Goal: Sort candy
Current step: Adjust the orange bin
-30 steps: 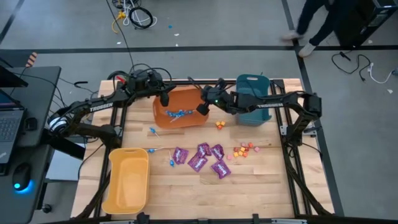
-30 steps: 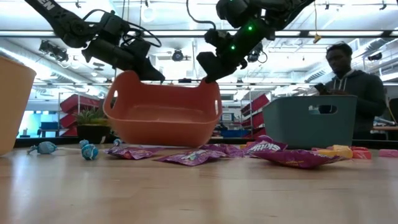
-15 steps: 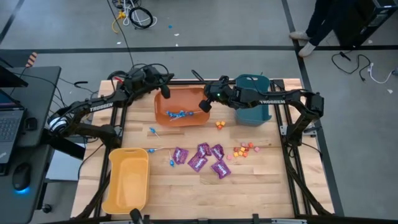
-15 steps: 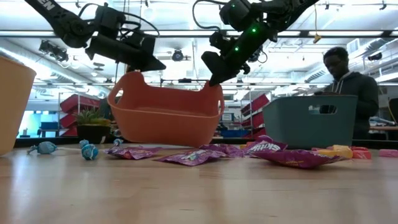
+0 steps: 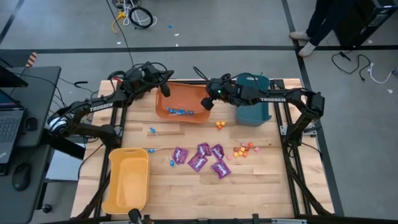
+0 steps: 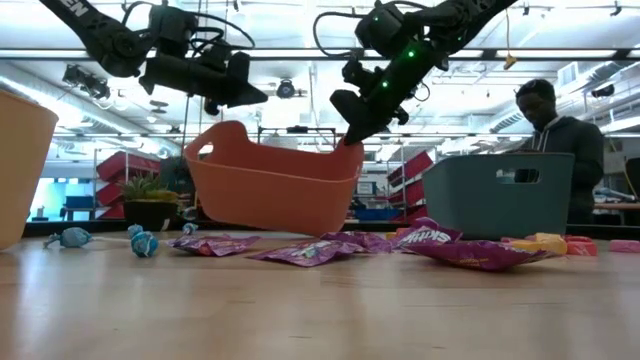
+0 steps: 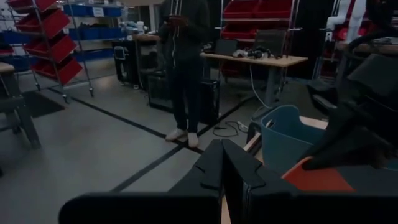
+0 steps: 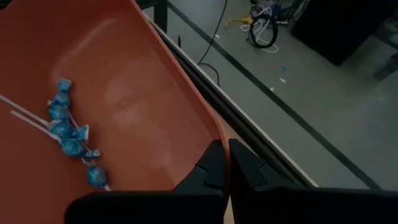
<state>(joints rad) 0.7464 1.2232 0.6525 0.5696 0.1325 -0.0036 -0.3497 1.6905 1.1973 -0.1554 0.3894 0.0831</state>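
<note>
The right gripper (image 5: 208, 102) pinches the orange bin's (image 5: 180, 99) right rim, tilting it off the worktop (image 5: 249, 186); the left gripper (image 5: 165, 92), closed on nothing, hovers at its left rim.

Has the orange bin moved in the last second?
Yes. The orange bin, pinched at its rim by the right gripper, has shifted toward the teal bin and the table's far edge, and now tilts.

Three plastic bins: orange (image 5: 181, 106), teal (image 5: 253, 107), yellow (image 5: 128, 180). Five purple packets (image 5: 204, 158) on the table. Five blue lollipops (image 8: 69, 140) in the orange bin; about three more (image 5: 159, 148) on the table.
</note>
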